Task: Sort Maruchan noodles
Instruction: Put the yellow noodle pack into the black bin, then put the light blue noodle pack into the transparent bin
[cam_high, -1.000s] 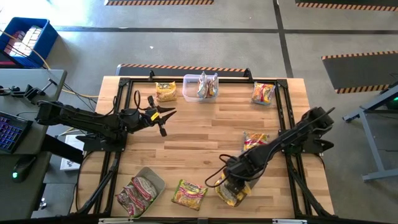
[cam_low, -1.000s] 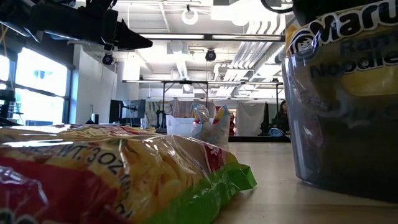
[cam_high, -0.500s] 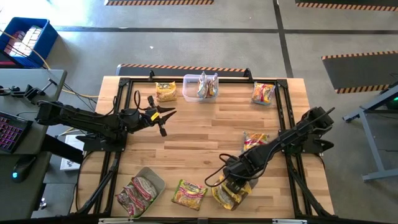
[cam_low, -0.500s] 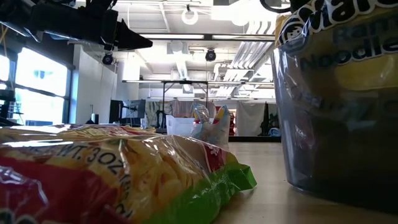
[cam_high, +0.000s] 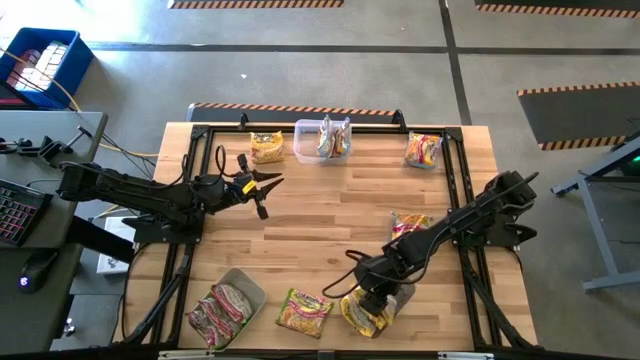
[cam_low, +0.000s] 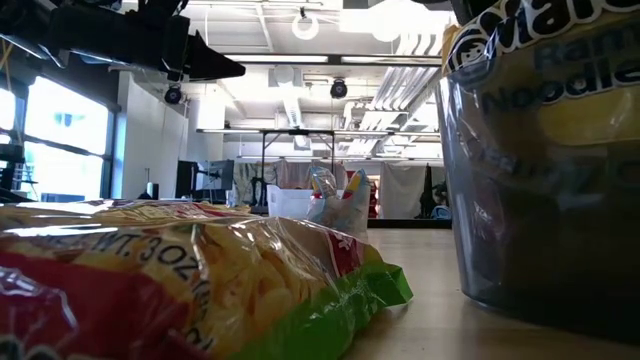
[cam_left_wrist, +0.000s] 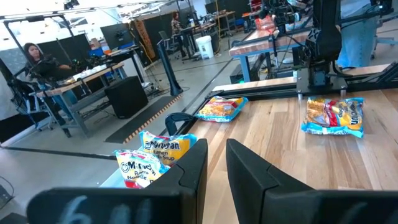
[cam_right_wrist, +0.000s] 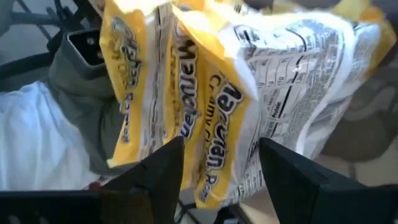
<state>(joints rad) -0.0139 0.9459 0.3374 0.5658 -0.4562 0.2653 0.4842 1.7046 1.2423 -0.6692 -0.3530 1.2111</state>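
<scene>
- At the table's near edge, the right gripper sits over a clear plastic tub stuffed with yellow crinkly Maruchan packets; right wrist view shows its fingers spread apart with the yellow packets just ahead of them, nothing clamped between.
- Low view: same tub fills the frame edge, packet label pressed against its wall.
- Beside that gripper, toward the table centre: yellow-green flat packet lying loose on the wood.
- Behind it, along the right arm: one more orange-yellow packet, partly under the arm.
- Left gripper hovers above the table's left half, well apart from the right one, jaws parted, empty; left wrist view confirms a gap between its fingers.
- Ahead of the left gripper, far edge: yellow packet flat on the table, then a second clear tub holding silvery packets.
- Far right corner: multicoloured packet.
- Near-left corner: third tub with pink-red packets.
</scene>
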